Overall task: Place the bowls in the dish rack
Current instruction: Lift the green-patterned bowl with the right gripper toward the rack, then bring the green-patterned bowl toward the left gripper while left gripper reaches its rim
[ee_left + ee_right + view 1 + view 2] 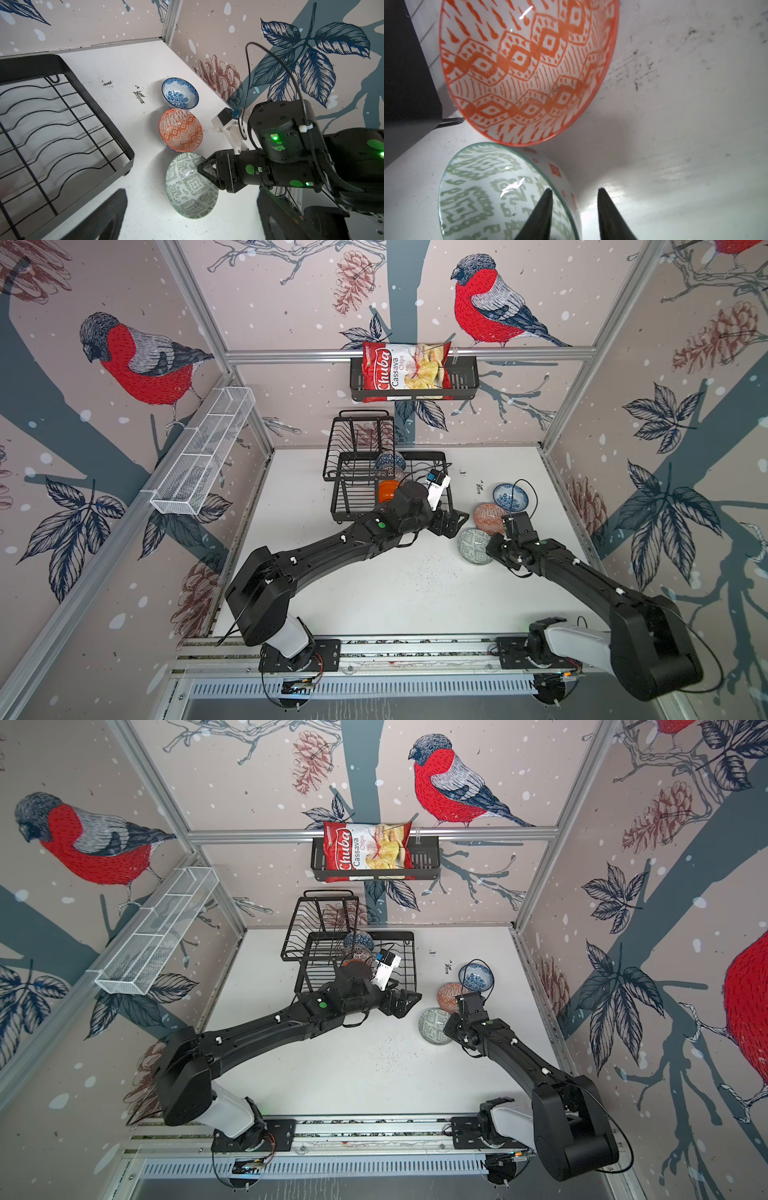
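Grey-green bowl [483, 187] sits on the table [675, 124] beside the orange-white bowl [529, 68]; our right gripper [575, 189] straddles its rim, jaws parted. Closing may shove it into that neighbour or slip on glaze. Our left gripper [457, 524] hangs open by the dish rack [95, 108].

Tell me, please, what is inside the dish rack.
Three bowls sit in the dish rack: a dark blue bowl, a patterned bowl and a plain orange bowl. The left arm hides part of its tray.

White scuffed tabletop [374, 593]: dish rack [97, 108] at rear; blue-white floral bowl [179, 96], orange-white bowl [180, 131], grey-green bowl [187, 187] in row beside.
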Controlling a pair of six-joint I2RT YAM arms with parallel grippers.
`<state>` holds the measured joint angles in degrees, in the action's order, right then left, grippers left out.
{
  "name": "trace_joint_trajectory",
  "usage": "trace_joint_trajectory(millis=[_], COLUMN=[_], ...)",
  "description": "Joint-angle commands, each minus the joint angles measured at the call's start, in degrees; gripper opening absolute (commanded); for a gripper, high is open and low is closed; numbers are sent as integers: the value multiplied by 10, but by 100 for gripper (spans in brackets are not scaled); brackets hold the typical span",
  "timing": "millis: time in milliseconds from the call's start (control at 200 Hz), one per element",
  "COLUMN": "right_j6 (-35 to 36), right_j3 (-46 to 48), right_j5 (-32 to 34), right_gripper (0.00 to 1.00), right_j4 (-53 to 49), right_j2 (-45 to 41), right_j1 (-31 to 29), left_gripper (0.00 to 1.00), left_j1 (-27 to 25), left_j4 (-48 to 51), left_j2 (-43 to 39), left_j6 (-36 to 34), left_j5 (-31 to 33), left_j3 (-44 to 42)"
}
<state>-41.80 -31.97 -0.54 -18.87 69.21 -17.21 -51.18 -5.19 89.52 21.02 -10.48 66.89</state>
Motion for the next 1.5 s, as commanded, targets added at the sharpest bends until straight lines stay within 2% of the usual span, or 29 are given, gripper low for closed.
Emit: trace_joint_trajectory(millis=[0,175,365,620,926,1151,1391,1496], right_j6=[10,5,-5,-21,-20,-26,-27,-22], right_j3=[-5,-17,-45,-71,-112,-116,-153,-175], right_j5=[-2,8,31,61,151,189,219,237], right_gripper=[34,20,9,3,1,1,0,0], right_j4=[20,19,3,7,16,59,78,80], right_j2=[8,15,1,-37,-83,-108,-81,-63], right_j1=[0,-13,-35,-61,-120,-155,-192,-214], left_gripper=[98,98,98,98,94,74,62,54], left_j1=[-1,-1,0,1,15,37,38,38], left_j4=[-2,-3,-15,-13,-23,-31,-30,-25], left_j2=[1,3,-10,-27,-26,-22,-18,-16], left_j6=[1,5,7,-1,19,39,38,34], left_j5=[-2,-7,-6,6,-1,-9,-2,5], left_j3=[4,4,-4,-5,-11,-17,-17,-15])
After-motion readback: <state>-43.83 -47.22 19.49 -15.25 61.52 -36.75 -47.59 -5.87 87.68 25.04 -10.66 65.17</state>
